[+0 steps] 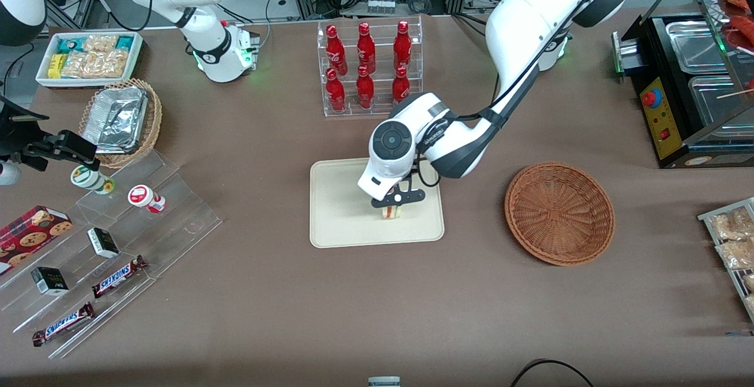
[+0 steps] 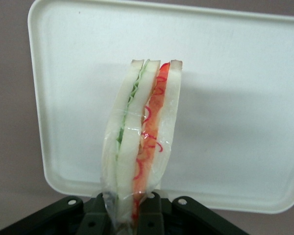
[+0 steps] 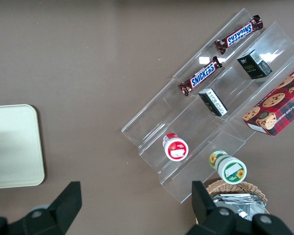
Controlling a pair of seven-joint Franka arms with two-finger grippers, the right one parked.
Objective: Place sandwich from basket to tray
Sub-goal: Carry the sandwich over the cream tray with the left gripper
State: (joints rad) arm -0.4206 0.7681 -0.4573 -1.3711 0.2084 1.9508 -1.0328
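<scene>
The black two-finger hand pinches the clear-wrapped triangular sandwich of pale bread with red and green layers, holding it over the smooth cream rectangular tray. The round reddish-brown woven basket lies on the brown bench toward the working arm's end.

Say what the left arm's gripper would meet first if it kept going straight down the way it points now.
The gripper, shut on the sandwich, points down over the tray. The sandwich's low end would probably meet the tray's bare floor first; nothing else shows in that line, though the gap is hard to judge.
</scene>
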